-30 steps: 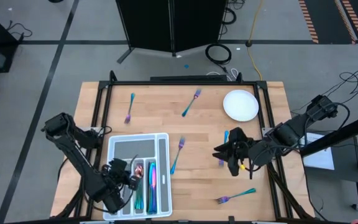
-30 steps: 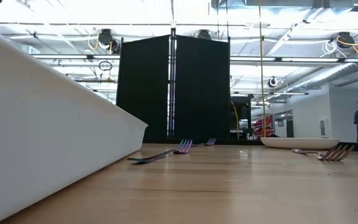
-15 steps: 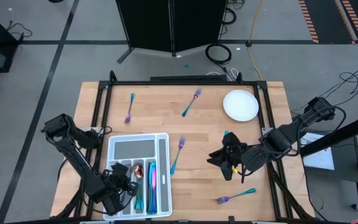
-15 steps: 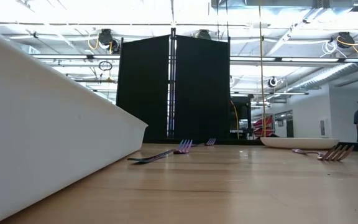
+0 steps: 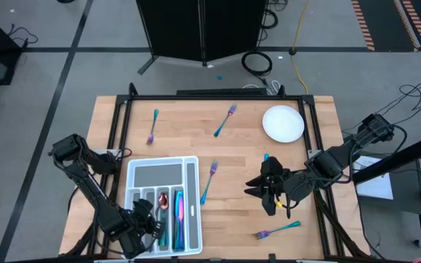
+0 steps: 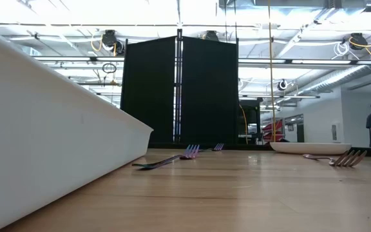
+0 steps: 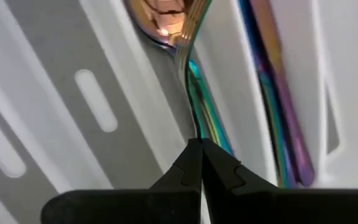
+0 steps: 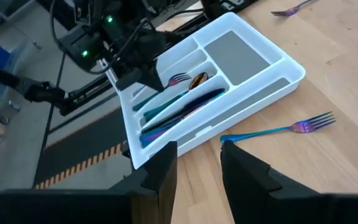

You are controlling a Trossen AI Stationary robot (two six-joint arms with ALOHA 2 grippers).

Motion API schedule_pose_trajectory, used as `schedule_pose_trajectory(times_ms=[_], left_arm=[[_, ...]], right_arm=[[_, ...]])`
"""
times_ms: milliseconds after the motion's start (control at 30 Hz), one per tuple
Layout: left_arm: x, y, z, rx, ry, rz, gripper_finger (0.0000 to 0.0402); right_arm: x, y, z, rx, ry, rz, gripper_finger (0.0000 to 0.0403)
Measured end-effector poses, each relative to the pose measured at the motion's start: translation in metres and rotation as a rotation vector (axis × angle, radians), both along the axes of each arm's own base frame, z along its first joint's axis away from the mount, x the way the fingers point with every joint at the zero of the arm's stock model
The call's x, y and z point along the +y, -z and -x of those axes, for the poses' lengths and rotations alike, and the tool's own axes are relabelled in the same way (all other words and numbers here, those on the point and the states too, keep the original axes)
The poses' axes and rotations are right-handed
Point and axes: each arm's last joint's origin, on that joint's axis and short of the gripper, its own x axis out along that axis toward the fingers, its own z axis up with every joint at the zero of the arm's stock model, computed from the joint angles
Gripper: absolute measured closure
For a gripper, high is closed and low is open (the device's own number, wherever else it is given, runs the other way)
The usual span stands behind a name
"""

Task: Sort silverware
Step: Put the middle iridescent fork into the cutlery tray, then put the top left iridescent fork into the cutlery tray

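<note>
Grey floor surrounds the wooden worktop [image 5: 240, 146], whose middle lies mostly bare. A white plate [image 5: 282, 123] sits at its upper right, a white tray [image 5: 190, 169] at its lower left edge. Five loose forks are counted: one at upper left [image 5: 153, 126], one at upper centre [image 5: 225, 120], one beside the tray [image 5: 208, 181], one at lower right [image 5: 276, 231], and perhaps one partly hidden under the right pincer [image 5: 271, 196], which hovers right of centre with fingers narrowly parted, empty. The left pincer [image 7: 199, 163] is pressed shut over the tray's slots, where about four pieces [image 5: 171, 210] lie.
</note>
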Motion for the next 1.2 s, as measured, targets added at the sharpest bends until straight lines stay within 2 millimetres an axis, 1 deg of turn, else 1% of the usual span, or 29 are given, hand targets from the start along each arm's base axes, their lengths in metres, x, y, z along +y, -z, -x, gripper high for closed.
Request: schedule_pose_trajectory(times_ms=[300, 567, 700, 767, 867, 967, 1100, 1200], left_arm=[[0.011, 0.003, 0.008, 0.197, -0.017, -0.040, 0.0400], [0.014, 0.003, 0.011, 0.246, -0.015, -0.059, 0.0398], [0.016, 0.003, 0.012, 0.279, -0.020, -0.058, 0.0373], [0.016, 0.000, 0.012, 0.255, -0.011, -0.054, 0.0356], [0.018, -0.013, 0.011, 0.160, 0.057, -0.059, 0.0336], [0.027, -0.031, 0.007, 0.051, 0.125, -0.098, 0.0330], [0.047, -0.061, -0.002, -0.116, 0.214, -0.169, 0.0329], [0.069, -0.077, -0.010, -0.174, 0.212, -0.215, 0.0329]], right_arm=[[0.000, 0.001, 0.001, 0.020, -0.060, 0.049, 0.0293], [0.001, 0.002, 0.002, 0.037, -0.082, 0.045, 0.0293], [0.000, 0.002, 0.001, 0.037, -0.080, 0.045, 0.0293], [-0.001, 0.002, 0.001, 0.038, -0.075, 0.042, 0.0293], [-0.001, 0.002, 0.000, 0.035, -0.071, 0.039, 0.0293], [-0.001, 0.002, 0.000, 0.030, -0.070, 0.036, 0.0293], [-0.003, 0.002, -0.001, 0.030, -0.061, 0.034, 0.0293], [-0.006, 0.002, -0.002, 0.031, -0.053, 0.038, 0.0293]])
